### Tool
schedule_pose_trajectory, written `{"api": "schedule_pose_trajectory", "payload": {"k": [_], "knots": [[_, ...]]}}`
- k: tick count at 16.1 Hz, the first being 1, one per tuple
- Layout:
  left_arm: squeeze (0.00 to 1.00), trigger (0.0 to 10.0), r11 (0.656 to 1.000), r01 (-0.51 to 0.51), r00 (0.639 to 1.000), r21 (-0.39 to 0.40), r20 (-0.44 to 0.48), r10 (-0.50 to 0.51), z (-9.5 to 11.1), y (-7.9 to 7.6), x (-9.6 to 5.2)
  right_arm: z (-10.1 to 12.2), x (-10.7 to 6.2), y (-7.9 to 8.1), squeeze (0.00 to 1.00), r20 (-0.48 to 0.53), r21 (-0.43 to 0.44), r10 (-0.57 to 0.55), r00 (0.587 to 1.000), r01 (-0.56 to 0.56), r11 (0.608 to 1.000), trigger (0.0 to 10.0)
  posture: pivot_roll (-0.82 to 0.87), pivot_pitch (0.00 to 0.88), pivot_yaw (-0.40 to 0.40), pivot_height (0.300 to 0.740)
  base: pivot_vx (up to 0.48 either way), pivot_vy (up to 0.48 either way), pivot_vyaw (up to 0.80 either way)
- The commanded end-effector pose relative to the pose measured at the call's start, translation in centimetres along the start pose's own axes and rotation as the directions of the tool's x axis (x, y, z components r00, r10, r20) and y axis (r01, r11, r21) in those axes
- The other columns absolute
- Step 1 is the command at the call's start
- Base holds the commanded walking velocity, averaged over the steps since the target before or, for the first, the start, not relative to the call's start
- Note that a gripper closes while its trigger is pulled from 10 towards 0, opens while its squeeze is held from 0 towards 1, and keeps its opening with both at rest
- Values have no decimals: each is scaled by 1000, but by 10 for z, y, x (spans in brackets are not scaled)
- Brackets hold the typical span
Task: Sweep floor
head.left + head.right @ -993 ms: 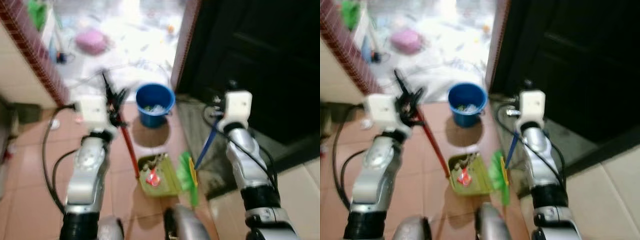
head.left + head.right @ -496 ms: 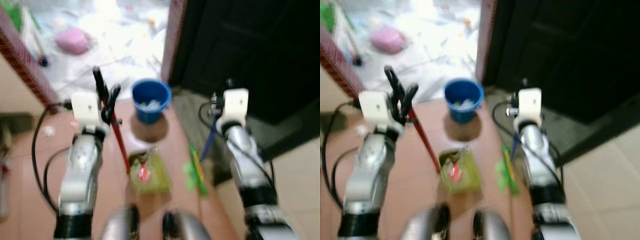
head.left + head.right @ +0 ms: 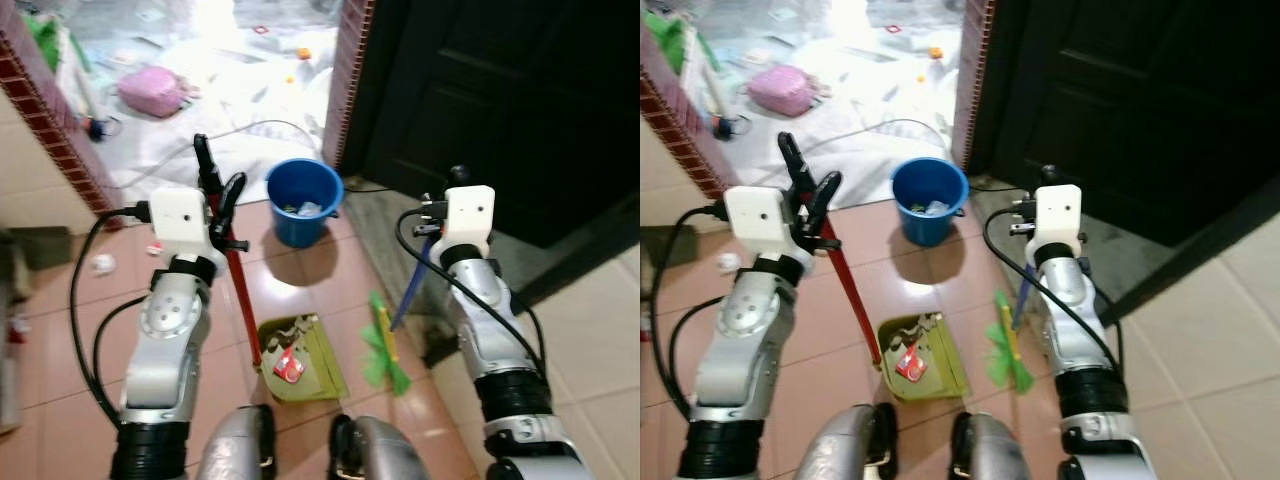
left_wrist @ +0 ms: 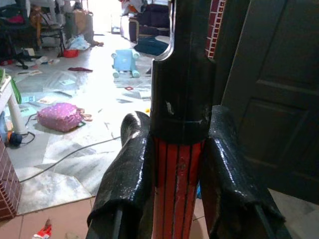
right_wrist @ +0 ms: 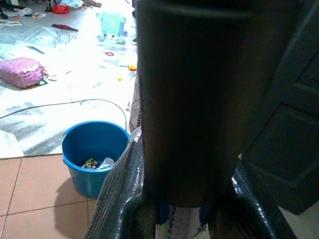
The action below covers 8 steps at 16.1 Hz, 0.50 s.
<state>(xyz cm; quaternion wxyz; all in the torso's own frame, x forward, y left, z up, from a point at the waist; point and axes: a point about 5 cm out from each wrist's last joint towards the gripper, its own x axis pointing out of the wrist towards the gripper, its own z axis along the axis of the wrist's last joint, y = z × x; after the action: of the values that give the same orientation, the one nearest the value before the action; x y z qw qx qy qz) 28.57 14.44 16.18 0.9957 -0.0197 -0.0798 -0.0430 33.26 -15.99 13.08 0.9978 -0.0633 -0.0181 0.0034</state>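
Two tools are in your grippers. Your left gripper [image 3: 218, 200] is clamped on the red handle [image 3: 240, 300] of the olive-green dustpan [image 3: 300, 357]; in the left wrist view both black fingers [image 4: 130, 174] press against the ribbed red shaft just below its black end cap. The handle slants down toward 5 o'clock to the dustpan, which sits flat on the terracotta tile floor [image 3: 70, 330] just ahead of your feet, at the lower centre of the head view. A red scrap [image 3: 290, 366] and some dark bits lie in the pan.

Your right gripper [image 5: 169, 209] is closed on the blue handle [image 3: 410, 290] of the broom: the right wrist view shows a dark cap above and the fingers hugging the blue shaft beneath it. The handle runs down toward 7 o'clock to the green broom head [image 3: 382, 350], which rests on the floor just beside the dustpan, at its 3 o'clock, with a narrow gap between them.

A blue bucket [image 3: 304, 202] with some litter inside stands at 12 o'clock from the dustpan, near a brick-faced door post [image 3: 345, 80]. A dark door [image 3: 500, 100] fills the 1 to 3 o'clock side. Beyond the bucket, a pale floor carries a cable [image 3: 250, 130], a pink bag [image 3: 150, 90] and scattered small items.
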Motion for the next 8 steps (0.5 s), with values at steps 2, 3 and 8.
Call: {"api": "schedule_pose_trajectory", "payload": {"k": [2,3,8], "knots": [[0,10000,1000,-8,993,-5,122,8,27,-2,3,-5,1,-5,0,-23,-3,-8,1000,8,1000,10000,3,159,-70,740,0,0,0],[0,10000,1000,-18,990,-5,142,18,33,-2,4,-5,1,-5,0,-23,-4,-8,1000,8,1000,10000,2,157,-75,740,0,0,0],[0,10000,990,-134,955,47,275,116,68,10,9,-3,5,-9,0,-14,-12,-23,1000,23,1000,10000,-7,147,-68,740,0,0,0]]}}
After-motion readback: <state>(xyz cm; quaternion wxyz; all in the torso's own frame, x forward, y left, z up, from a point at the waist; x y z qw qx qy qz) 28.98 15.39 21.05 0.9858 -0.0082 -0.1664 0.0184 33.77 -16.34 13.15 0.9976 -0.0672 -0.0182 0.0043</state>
